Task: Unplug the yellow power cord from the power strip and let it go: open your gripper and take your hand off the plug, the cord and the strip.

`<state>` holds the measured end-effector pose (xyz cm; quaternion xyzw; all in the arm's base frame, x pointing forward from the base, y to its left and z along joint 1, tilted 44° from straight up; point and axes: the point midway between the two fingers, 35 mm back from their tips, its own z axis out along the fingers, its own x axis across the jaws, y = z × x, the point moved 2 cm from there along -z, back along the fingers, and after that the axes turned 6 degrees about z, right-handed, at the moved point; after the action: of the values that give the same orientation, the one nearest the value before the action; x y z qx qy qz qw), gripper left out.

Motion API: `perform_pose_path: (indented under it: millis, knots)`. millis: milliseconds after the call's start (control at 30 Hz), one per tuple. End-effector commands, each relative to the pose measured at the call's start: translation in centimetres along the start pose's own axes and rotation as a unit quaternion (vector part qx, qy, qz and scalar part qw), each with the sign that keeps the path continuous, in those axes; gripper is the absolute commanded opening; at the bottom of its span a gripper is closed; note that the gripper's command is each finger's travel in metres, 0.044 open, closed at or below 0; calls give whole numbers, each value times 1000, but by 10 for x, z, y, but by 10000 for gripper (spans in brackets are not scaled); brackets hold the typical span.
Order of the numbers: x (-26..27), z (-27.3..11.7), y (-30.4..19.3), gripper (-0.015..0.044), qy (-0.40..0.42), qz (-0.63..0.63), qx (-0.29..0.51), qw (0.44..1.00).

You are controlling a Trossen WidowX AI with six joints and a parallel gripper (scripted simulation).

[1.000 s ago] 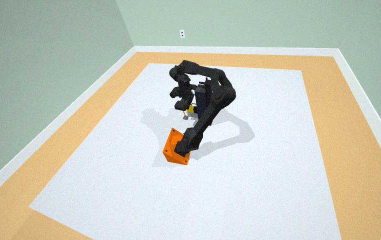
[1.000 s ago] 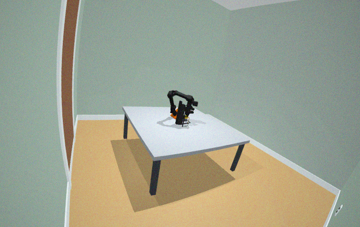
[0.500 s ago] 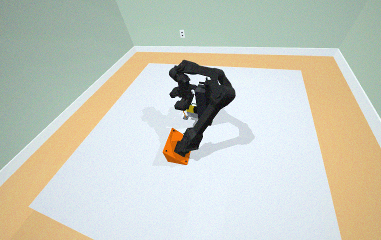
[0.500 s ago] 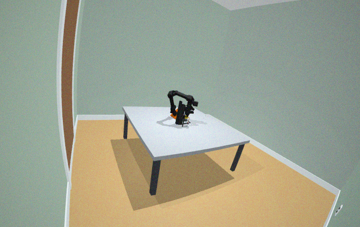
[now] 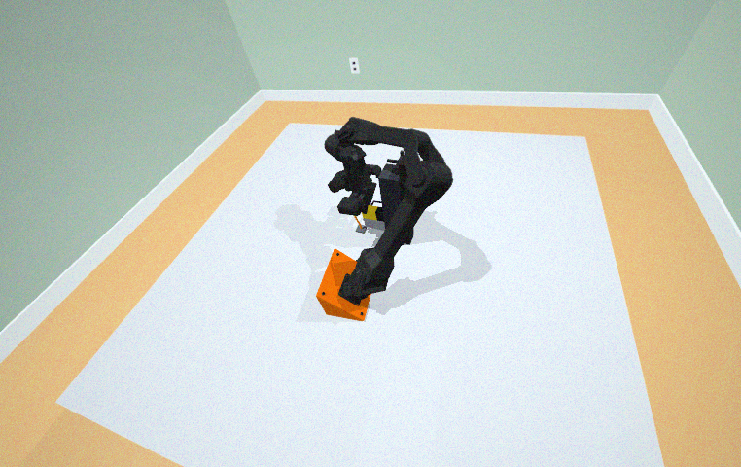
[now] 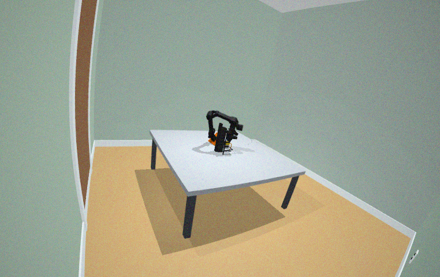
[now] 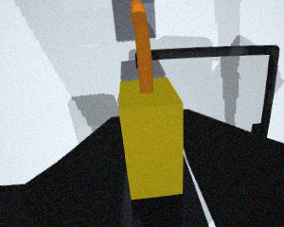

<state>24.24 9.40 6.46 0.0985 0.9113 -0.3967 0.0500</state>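
Yellow plug (image 7: 151, 142) clamped in hand (image 7: 149, 215), fingers closed narrow on its sides. Long axis runs straight ahead of hand; orange cord (image 7: 142, 47) leaves far end toward grey block (image 7: 133, 19) on bench (image 5: 478, 346). Strip (image 7: 66, 202) dark, beneath hand. Step: grip set, likely extraction. Next: pull plug off strip, then release and withdraw.

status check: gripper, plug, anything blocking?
Gripper shut on yellow plug. Orange cord runs from plug to grey block on table. Plug against black strip; unplugged or not, cannot tell. Nothing blocking.
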Motion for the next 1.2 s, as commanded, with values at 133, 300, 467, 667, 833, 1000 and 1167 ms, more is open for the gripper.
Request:
perform_pose_path:
  millis: [133,300,467,667,833,1000,1167]
  knots:
    - [3,-11,35,0,-2,4,-36,999]
    - [4,-13,42,0,-2,4,-36,999]
    - [5,-13,46,26,-2,3,-36,999]
    - [4,-9,39,184,-3,3,-35,999]
    - [4,-9,39,315,-3,3,-35,999]
    - [4,-13,50,440,-3,3,-35,999]
    - [8,-24,91,440,-3,3,-37,999]
